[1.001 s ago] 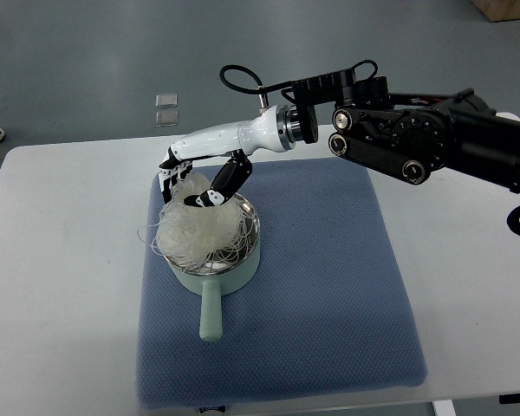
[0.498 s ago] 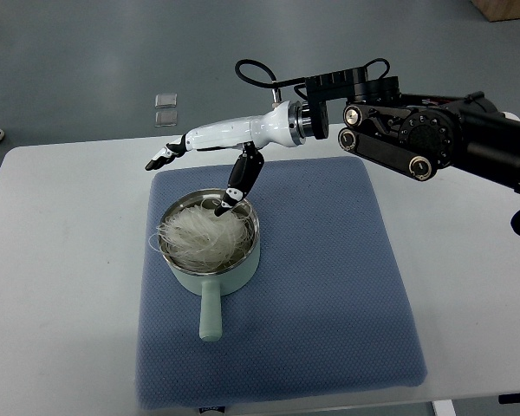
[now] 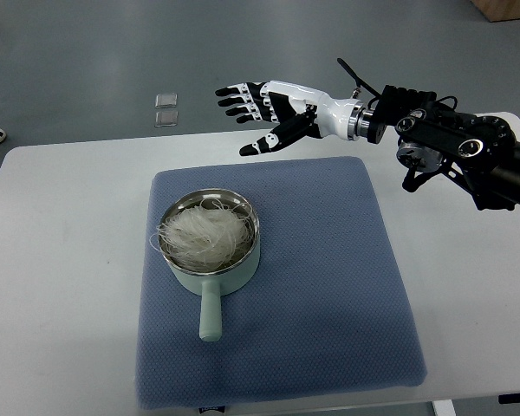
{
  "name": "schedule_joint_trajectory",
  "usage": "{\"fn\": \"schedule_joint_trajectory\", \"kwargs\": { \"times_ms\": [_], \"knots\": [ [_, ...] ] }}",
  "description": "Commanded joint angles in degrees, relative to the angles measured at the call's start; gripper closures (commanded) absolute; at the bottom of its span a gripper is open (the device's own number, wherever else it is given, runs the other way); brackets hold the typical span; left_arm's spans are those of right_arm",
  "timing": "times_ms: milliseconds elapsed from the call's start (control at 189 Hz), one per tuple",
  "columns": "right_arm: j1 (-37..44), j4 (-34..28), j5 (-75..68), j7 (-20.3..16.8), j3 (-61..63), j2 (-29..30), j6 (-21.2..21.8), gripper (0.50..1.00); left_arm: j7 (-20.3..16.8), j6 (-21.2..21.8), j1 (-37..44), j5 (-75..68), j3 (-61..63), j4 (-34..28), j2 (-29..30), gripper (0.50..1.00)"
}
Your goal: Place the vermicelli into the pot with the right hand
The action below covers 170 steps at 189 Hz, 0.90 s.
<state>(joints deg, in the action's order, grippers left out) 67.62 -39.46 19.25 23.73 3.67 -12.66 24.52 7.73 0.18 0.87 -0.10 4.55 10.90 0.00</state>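
hand (image 3: 273,111) now off vermicelli (image 3: 205,236)

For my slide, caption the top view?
Vermicelli sits in the pot; open right hand hovers beyond it.

Shiny metal lines the matt pale-green pot (image 3: 210,260), which sits on a coarse-woven blue cloth mat (image 3: 329,286).
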Motion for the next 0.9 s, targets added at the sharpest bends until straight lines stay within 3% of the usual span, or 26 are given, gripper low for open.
{"fn": "schedule_joint_trajectory", "kwargs": {
  "times_ms": [0, 111, 402, 895],
  "knots": [
    [-2.93, 0.17, -10.62, -2.29, 0.11, -0.88, -0.87, 0.587, 0.00, 0.00, 0.00, 0.01, 0.01, 0.00, 0.00, 0.500],
    [-5.84, 0.79, -17.58, -3.87, 3.10, -0.70, -1.40, 0.587, 0.00, 0.00, 0.00, 0.01, 0.02, 0.00, 0.00, 0.500],
    [-14.10, 5.71, -24.43, -12.48, 16.81, 0.09, -1.05, 0.585, 0.00, 0.00, 0.00, 0.01, -0.07, 0.00, 0.00, 0.500],
    [-17.97, 6.85, -24.34, -12.04, 19.62, 1.32, -2.19, 0.576, 0.00, 0.00, 0.00, -0.07, 0.02, 0.00, 0.00, 0.500]
  ]
}}
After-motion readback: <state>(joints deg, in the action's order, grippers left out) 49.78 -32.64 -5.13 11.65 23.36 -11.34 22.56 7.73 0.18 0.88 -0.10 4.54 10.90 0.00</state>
